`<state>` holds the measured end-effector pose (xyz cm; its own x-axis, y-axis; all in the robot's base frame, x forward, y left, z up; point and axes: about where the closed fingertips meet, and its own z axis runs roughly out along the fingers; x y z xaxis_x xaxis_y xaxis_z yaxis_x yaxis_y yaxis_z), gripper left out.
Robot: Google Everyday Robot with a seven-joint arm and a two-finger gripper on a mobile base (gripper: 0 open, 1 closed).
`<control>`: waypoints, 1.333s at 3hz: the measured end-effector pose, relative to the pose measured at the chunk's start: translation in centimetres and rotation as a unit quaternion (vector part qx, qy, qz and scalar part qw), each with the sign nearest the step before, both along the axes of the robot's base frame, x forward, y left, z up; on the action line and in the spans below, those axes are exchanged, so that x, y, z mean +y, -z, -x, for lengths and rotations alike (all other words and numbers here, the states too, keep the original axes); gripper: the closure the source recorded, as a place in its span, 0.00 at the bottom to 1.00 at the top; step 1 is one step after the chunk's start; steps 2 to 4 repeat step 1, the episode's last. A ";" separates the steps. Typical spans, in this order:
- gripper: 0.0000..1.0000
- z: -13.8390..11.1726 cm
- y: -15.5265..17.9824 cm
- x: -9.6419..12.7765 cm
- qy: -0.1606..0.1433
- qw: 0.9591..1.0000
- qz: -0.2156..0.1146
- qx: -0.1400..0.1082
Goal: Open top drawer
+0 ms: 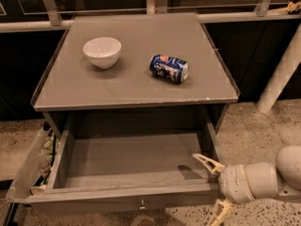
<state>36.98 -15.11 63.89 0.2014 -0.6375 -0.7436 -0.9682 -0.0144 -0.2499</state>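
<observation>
The top drawer (131, 161) of the grey cabinet stands pulled far out, its plain grey inside empty. Its front panel runs along the bottom of the camera view, with a small round metal knob (142, 204) at centre. My gripper (214, 188) is at the drawer's front right corner, coming in from the right on a pale arm. Its two cream fingers are spread apart, one finger (207, 162) over the drawer's right rim, the other below the front panel. It holds nothing.
A white bowl (102, 52) and a blue can (169, 68) lying on its side rest on the cabinet top (131, 86). A clear bin (29, 171) with scraps hangs at the drawer's left. A white post (282, 69) stands at the right on speckled floor.
</observation>
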 end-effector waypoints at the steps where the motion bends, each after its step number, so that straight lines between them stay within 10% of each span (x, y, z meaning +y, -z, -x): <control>1: 0.00 0.0 0.0 0.0 0.000 1.000 0.000 0.000; 4: 0.00 0.0 0.0 0.0 0.000 1.000 0.000 0.000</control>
